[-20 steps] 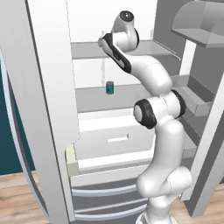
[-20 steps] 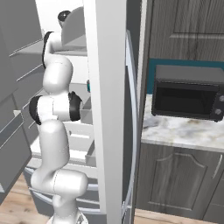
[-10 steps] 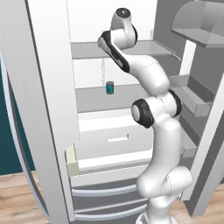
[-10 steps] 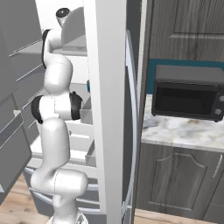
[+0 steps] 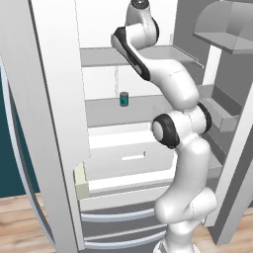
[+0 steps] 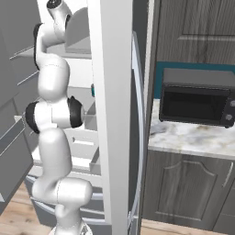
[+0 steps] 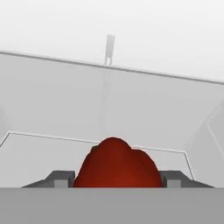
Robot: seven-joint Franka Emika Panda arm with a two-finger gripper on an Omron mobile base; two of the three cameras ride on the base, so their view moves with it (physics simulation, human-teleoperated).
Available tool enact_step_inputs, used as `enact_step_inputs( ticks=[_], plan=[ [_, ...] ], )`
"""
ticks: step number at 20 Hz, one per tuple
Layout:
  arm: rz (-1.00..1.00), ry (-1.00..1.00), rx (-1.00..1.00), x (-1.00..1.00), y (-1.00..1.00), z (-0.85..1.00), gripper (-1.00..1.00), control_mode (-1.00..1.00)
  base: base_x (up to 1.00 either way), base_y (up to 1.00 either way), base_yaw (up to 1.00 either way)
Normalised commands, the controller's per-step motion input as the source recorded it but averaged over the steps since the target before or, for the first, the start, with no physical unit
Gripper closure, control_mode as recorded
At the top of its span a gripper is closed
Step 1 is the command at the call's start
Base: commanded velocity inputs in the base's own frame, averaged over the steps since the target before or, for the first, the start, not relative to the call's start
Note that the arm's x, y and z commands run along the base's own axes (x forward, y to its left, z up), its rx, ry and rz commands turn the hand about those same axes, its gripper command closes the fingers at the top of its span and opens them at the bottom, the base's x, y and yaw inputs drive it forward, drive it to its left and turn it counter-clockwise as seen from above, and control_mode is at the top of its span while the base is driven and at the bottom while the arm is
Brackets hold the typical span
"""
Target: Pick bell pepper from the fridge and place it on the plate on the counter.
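Note:
The red, lumpy bell pepper point(image 7: 117, 165) sits between my gripper's point(image 7: 118, 178) two dark fingertips point(image 7: 62, 177), which press on its sides. It hangs just above a grey shelf inside the fridge point(image 5: 99, 57). In the left base view my arm reaches high into the upper compartment of the fridge, above the top shelf. The fridge door point(image 6: 110, 114) stands open and cuts across the right base view. The counter point(image 6: 193, 137) lies to the right of the fridge. The blue plate is out of view.
A small teal can point(image 5: 124, 99) stands on the middle shelf, below my hand. A white drawer point(image 5: 131, 155) sits under it. A black microwave point(image 6: 195, 96) stands on the counter, with dark grey cabinet fronts point(image 6: 188, 183) below.
My arm has risen a little inside the fridge, so the hand sits higher over the top shelf. The can has stayed where it was.

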Motion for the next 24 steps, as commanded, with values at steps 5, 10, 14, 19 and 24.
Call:
enact_step_inputs(
  ticks=[5, 10, 14, 19, 24],
  plan=[
    [-0.13, -0.23, 0.0, -0.94, 0.0, -0.68, 1.0, -1.0, 0.0, 0.0, 0.0],
    [-0.08, -0.32, 0.01, -1.0, -0.01, -0.5, 1.0, -1.0, 0.0, 0.0, 0.0],
    [-0.04, -0.13, 0.04, -0.97, 0.0, 0.0, 1.0, -1.0, 0.0, 0.0, 0.0],
    [-0.01, -0.01, 0.07, -0.95, 0.02, 0.2, 1.0, -1.0, 0.0, 0.0, 0.0],
    [0.0, 0.08, 0.03, -0.8, 0.06, 0.2, 1.0, -1.0, 0.0, 0.0, 0.0]
  ],
)
